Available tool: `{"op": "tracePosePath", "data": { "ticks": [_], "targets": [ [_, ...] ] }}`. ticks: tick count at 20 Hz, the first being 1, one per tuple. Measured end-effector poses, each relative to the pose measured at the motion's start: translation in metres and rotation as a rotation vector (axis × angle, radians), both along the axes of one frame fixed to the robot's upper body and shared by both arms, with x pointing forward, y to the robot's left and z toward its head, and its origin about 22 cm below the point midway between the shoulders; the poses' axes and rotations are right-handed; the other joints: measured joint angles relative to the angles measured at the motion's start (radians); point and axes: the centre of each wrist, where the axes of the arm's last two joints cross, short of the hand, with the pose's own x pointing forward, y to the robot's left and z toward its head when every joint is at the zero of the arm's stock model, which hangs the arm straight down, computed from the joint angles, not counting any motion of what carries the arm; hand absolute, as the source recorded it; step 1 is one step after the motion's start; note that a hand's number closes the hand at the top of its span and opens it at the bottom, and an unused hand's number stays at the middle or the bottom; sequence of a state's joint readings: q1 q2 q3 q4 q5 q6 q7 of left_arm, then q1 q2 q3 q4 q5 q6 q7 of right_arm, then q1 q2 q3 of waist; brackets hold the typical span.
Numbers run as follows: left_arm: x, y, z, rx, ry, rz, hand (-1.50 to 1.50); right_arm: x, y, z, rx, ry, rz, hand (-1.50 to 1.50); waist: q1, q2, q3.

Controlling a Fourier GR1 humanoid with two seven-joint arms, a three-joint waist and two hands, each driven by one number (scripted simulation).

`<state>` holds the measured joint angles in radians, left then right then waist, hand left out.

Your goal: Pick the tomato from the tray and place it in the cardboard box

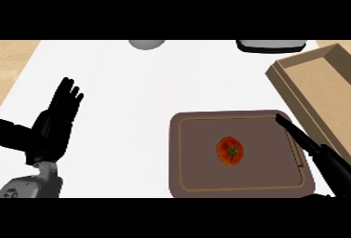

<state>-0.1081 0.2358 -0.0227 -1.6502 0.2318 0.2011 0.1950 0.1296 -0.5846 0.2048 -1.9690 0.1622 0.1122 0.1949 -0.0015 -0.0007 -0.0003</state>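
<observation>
Fingers straight and holding nothing, the right hand (316,151) reaches over the tray's (198,186) right edge; the tomato (230,150) lies mid-tray, untouched. The cardboard box (310,76) sits upper right. The left hand (56,122) rests open at left. No readable writing

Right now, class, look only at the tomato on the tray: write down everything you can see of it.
The small red round tomato has glossy orange-red skin and a dark green star-shaped stem cap facing up towards the view. It looks whole and unmarked. It lies near the middle of the flat brown rectangular tray, resting on the tray's floor inside the raised rim. Nothing else touches it: the robot's black right hand reaches over the tray's right edge, straight-fingered, clear of the tomato.
</observation>
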Motion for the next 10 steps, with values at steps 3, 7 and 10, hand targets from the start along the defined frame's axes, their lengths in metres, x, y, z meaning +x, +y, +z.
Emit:
{"op": "tracePosePath", "data": {
  "ticks": [3, 7, 10],
  "targets": [
    [0.0, -0.005, 0.001, -0.001, 0.002, -0.001, 0.0, 0.006, 0.011, -0.003, -0.006, 0.011, -0.002, -1.5, 0.001, 0.0, 0.0],
    [0.0, -0.004, -0.001, 0.002, -0.002, 0.003, 0.0, 0.008, 0.02, -0.011, -0.012, 0.009, -0.017, -1.5, 0.001, 0.0, 0.0],
    [-0.001, -0.003, -0.002, 0.006, -0.004, 0.006, 0.0, 0.012, 0.027, -0.019, -0.008, -0.001, -0.031, -1.5, 0.001, 0.0, 0.0]
  ]
}}
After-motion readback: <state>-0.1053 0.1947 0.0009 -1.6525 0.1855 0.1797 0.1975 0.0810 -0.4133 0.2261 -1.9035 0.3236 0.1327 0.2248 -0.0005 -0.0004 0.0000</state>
